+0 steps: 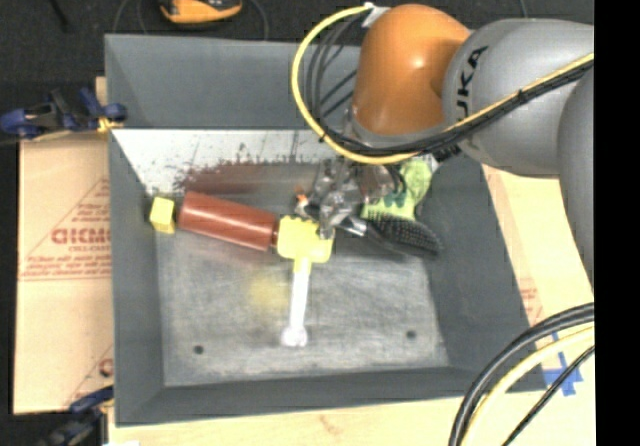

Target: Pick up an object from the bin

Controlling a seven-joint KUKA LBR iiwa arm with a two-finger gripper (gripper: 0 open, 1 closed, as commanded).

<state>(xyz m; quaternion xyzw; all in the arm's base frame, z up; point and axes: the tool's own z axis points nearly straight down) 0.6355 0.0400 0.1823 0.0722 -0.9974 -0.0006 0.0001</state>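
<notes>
The tool (330, 206) is being held low in the grey metal bin (130, 234), just behind its middle, under the arm's orange wrist cover (400, 69). How far it is being opened cannot be told, as its metal parts are being seen only as one cluttered cluster. Just beside it, toward the view's lower left, a white-handled utensil (298, 296) with a blocky yellow head (303, 240) is lying, its handle being pointed at the bin's near wall. The head is being met, or nearly so, by the right end of a red-brown cylinder (225, 219) with a yellow cap (163, 214) at its far left end. On the tool's other side, a black brush (405, 232) and a green-and-yellow packet (408, 182) are being partly covered by the arm.
</notes>
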